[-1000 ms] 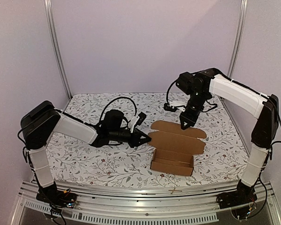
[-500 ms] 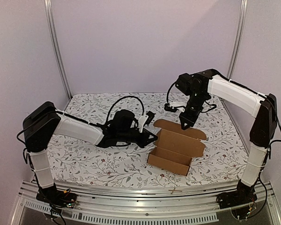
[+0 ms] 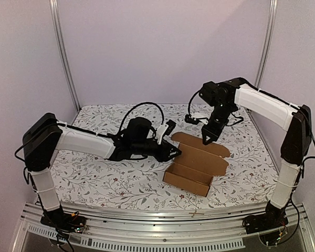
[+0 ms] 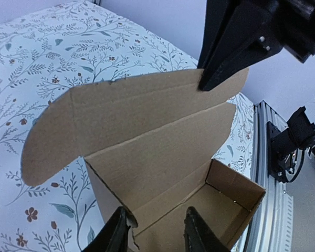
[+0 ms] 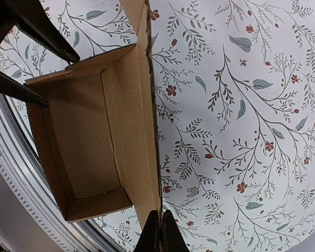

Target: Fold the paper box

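The floral-covered desk (image 3: 94,178) carries the paper box (image 3: 194,168) right of centre, between the two arms: its tray is already formed and its lid (image 4: 147,105) lies open toward the back. Over the last second the box has slid a little to the left and turned, so its front wall runs less square to the desk's near edge. The left hand (image 3: 173,152) caused this by reaching in to the lid's left edge, where its fingers (image 4: 115,233) now stand moderately apart, gripping nothing. The right hand (image 3: 206,139) is fully closed, its tip on the lid's far edge; a pinch cannot be confirmed. Closing the lid probably comes next.
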{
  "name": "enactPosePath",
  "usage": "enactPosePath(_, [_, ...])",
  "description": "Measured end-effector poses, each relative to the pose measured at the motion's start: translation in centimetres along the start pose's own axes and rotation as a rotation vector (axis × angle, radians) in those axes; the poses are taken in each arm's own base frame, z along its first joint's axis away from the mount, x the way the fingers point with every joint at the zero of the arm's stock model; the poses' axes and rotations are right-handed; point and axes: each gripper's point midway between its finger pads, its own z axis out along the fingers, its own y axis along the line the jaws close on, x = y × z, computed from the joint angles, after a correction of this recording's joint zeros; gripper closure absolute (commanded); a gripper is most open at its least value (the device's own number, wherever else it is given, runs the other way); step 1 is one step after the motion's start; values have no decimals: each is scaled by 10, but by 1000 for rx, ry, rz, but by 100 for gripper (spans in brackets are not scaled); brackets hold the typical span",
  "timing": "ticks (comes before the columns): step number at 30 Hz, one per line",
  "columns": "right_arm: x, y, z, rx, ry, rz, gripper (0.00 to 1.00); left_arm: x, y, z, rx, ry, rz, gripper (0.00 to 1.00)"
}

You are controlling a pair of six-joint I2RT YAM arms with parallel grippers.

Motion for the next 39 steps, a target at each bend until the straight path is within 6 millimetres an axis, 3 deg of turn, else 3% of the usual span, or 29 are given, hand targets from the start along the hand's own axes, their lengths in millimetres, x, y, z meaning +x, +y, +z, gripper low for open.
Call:
enactPosePath(3, [3, -1, 0, -1, -12, -26, 100, -5, -12, -23, 11, 8, 46, 54])
enactPosePath(7, [8, 3, -7, 10, -43, -76, 100, -31, -31, -76, 9, -58, 124, 53])
enactPosePath(9, [9, 5, -14, 16, -68, -103, 100, -42, -28, -98, -10, -106, 141, 53])
enactPosePath(11, [8, 9, -21, 14, -101, -131, 100, -45, -10, -110, -54, -131, 125, 53])
enactPosePath(14, [5, 16, -32, 1, -148, -171, 100, -33, 35, -107, -142, -105, 62, 54])
enactPosePath(16, [3, 21, -37, -12, -179, -194, 100, -14, 64, -97, -190, -55, 16, 54])
enactPosePath(20, [0, 33, -46, -55, -224, -239, 100, 14, 88, -74, -198, 26, -29, 54])
enactPosePath(29, [1, 43, -44, -96, -229, -287, 100, -5, 71, -65, -100, -6, 28, 54])
enactPosePath(39, [-2, 45, -41, -108, -235, -275, 100, -4, 8, -62, 188, -23, 119, 50])
